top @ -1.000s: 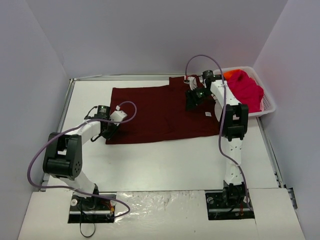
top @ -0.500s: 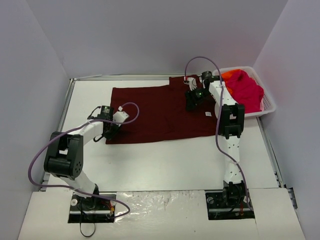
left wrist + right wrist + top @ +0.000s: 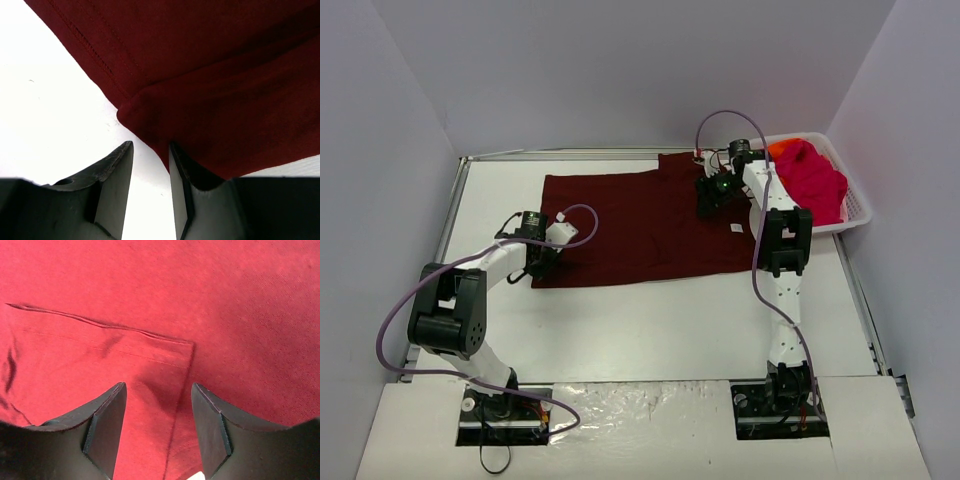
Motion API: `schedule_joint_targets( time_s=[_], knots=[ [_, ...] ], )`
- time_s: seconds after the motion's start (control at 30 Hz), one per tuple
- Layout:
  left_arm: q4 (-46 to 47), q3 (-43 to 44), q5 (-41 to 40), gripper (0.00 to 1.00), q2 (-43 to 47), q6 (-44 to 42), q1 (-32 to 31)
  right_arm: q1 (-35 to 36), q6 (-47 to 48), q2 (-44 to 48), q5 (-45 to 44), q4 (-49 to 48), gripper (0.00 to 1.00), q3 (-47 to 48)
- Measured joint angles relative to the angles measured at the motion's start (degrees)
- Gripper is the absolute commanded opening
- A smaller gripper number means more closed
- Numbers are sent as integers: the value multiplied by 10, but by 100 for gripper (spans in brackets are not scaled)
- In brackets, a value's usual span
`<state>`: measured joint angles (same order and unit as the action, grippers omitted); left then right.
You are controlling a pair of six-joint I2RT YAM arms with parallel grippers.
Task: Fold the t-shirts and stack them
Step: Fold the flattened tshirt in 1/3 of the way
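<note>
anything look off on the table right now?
Nothing damaged or spilled. Only oddity: the maroon t-shirt has its near-left corner doubled over beside the left gripper, so that edge isn't flat. Pink t-shirt and orange t-shirt sit heaped in the basket.

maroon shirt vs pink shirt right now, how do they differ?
Pose: the maroon shirt lies spread flat, while the pink shirt is bunched in a heap. Place: the maroon shirt is on the table, the pink shirt in the white basket. Colour: the maroon is dark, the pink bright. Both are plain-coloured cloth.

Bright, even light; soft shadows, sharp focus.
</note>
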<state>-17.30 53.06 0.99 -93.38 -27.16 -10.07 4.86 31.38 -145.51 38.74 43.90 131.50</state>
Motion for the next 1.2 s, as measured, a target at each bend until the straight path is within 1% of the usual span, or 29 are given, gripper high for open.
schedule_joint_targets(
  time_s=[0.07,0.23,0.37,0.4,0.47,0.5,0.53,0.63,0.73,0.8,0.87,0.93,1.07,1.2],
  knots=[
    [0,0,0,33,0,1,0,-1,0,-4,0,-1,48,0],
    [0,0,0,33,0,2,0,-7,-1,-13,8,-5,45,2],
    [0,0,0,33,0,2,0,-5,0,-13,8,-6,39,2],
    [0,0,0,33,0,3,0,-5,0,-13,8,-6,37,2],
    [0,0,0,33,0,3,0,-3,1,-14,8,-7,25,2],
    [0,0,0,33,0,3,0,-2,0,-14,8,-7,25,2],
    [0,0,0,33,-1,3,0,-1,-2,-15,8,-7,20,2],
    [0,0,0,33,-1,3,0,2,0,-16,7,-8,14,2],
    [0,0,0,33,-1,3,0,4,0,-16,5,-8,13,2],
    [0,1,0,33,-2,3,0,4,-1,-16,3,-8,11,2],
    [0,2,0,33,-2,3,0,5,-1,-16,0,-8,10,2],
    [0,2,0,33,-2,3,0,5,-1,-16,-6,-8,6,2],
    [0,2,0,33,-3,3,0,4,-3,-16,-15,-7,4,4],
    [0,2,0,33,-3,3,0,4,-7,-16,-28,-8,0,9]
  ],
)
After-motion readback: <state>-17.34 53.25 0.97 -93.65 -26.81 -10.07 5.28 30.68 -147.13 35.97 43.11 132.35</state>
